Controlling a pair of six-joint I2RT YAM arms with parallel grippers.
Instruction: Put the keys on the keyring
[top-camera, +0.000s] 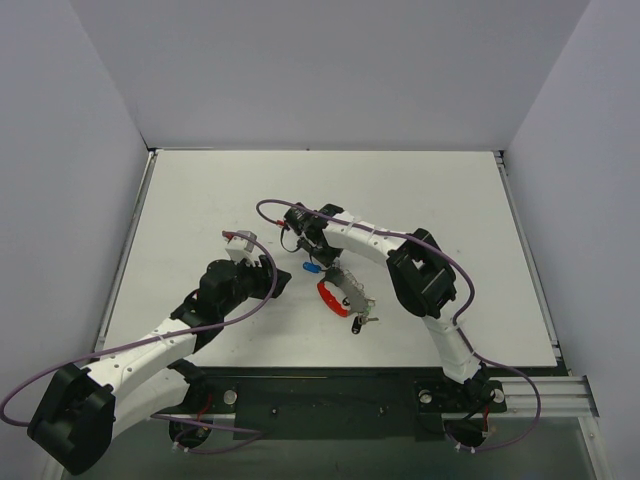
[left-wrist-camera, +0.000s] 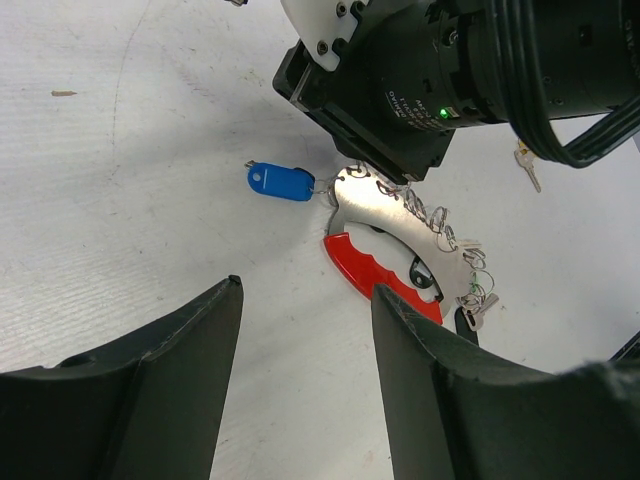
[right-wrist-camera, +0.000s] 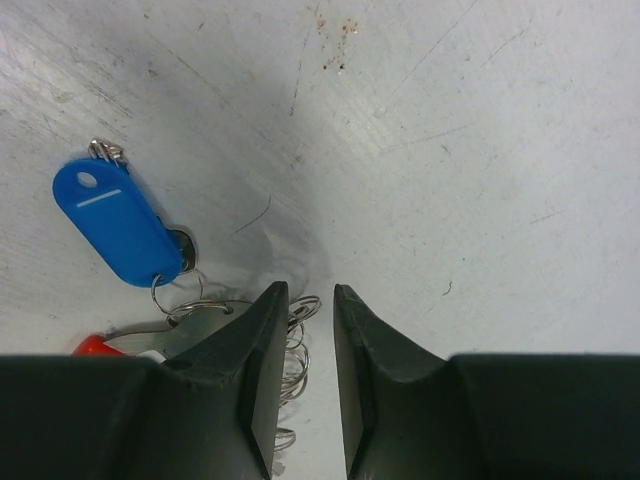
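Observation:
The keyring lies mid-table, a loop with a red part (top-camera: 327, 296) and a silvery part (top-camera: 346, 281); in the left wrist view the red part (left-wrist-camera: 372, 270) and the silvery part (left-wrist-camera: 395, 212) are plain. Several small wire rings (left-wrist-camera: 445, 232) hang along it. A blue tag (top-camera: 312, 267) is clipped to its far end. A black-capped key and a silvery key (top-camera: 361, 322) sit at its near end. My right gripper (top-camera: 322, 260) stands over the far end, jaws narrowly open (right-wrist-camera: 308, 292) astride the wire rings (right-wrist-camera: 300, 345). My left gripper (top-camera: 283, 278) is open and empty (left-wrist-camera: 305, 290), left of the ring.
A loose silvery key (left-wrist-camera: 526, 166) lies beyond the right gripper's body (left-wrist-camera: 400, 90). The blue tag (right-wrist-camera: 115, 225) lies left of the right fingers. Grey walls stand round the white table (top-camera: 420, 200), and a metal rail runs along its near edge.

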